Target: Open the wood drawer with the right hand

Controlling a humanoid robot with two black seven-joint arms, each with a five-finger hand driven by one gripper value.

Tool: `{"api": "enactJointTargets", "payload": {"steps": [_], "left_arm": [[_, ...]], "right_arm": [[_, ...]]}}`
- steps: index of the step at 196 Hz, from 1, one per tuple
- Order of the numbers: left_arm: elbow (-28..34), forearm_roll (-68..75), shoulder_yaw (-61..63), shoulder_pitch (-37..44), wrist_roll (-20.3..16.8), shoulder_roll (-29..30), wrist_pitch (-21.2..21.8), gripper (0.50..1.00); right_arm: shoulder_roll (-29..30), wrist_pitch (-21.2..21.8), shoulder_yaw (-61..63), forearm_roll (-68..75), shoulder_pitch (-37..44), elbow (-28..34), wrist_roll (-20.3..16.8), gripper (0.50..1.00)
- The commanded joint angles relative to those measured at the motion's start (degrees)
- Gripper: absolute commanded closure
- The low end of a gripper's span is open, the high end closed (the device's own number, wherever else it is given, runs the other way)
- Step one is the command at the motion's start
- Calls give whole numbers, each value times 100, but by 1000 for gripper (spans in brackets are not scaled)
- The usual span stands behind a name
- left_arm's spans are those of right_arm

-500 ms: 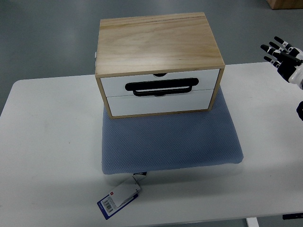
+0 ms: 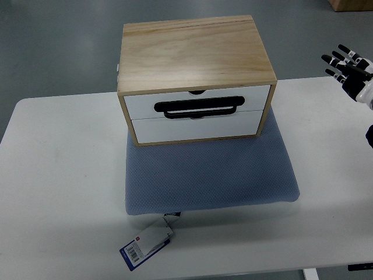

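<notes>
A wooden box (image 2: 192,52) with two white drawer fronts stands on a blue pad (image 2: 210,175) at the back middle of the white table. Both drawers are shut. The upper drawer (image 2: 198,102) carries a black bar handle (image 2: 198,107) across its lower edge; the lower drawer (image 2: 195,128) sits just under it. My right hand (image 2: 348,67) hovers at the far right edge, well to the right of the box, with its fingers spread and holding nothing. The left arm is out of view.
A white and blue tag (image 2: 147,244) hangs from the pad's front edge onto the white table (image 2: 58,186). A cardboard box corner (image 2: 351,4) shows on the grey floor at the top right.
</notes>
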Motion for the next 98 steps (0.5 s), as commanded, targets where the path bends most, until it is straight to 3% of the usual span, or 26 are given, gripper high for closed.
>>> {"api": "enactJointTargets", "payload": {"steps": [1, 68, 98], "left_arm": [[-12, 0, -1, 4, -1, 0, -1, 500], [-3, 0, -1, 4, -1, 0, -1, 500], [6, 0, -1, 4, -1, 0, -1, 500]], "right_arm": [[0, -7, 8, 0, 18, -6, 0, 568], [-70, 19, 131, 0, 97, -6, -9, 568], [-88, 274, 131, -8, 97, -14, -9, 568]]}}
